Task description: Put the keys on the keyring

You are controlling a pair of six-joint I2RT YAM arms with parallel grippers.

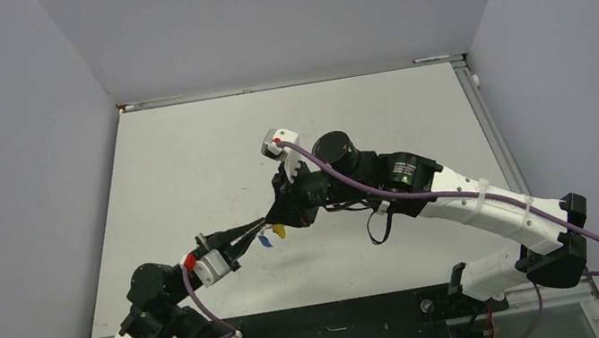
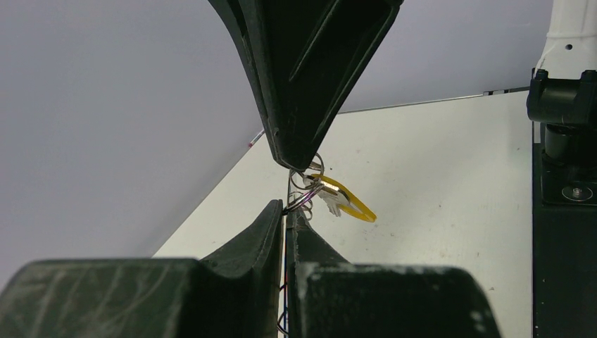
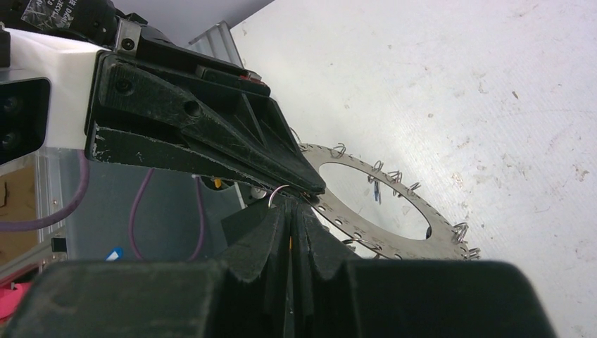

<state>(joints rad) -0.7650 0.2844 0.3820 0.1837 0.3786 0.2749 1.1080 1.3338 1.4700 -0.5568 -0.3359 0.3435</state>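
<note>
Two pincers hold the keyring (image 2: 304, 199) up over the table (image 1: 187, 169)
The left pincer (image 2: 287, 215) is pressed shut on the thin wire keyring. The right pincer (image 2: 299, 160) looks pressed shut on it too, tip to tip, in the air over the middle of the table. I think they lift it so the wire does not wobble and keys can slide along. The yellow key (image 2: 348, 201) and blue key (image 1: 265, 241) hang down toward the table
</note>
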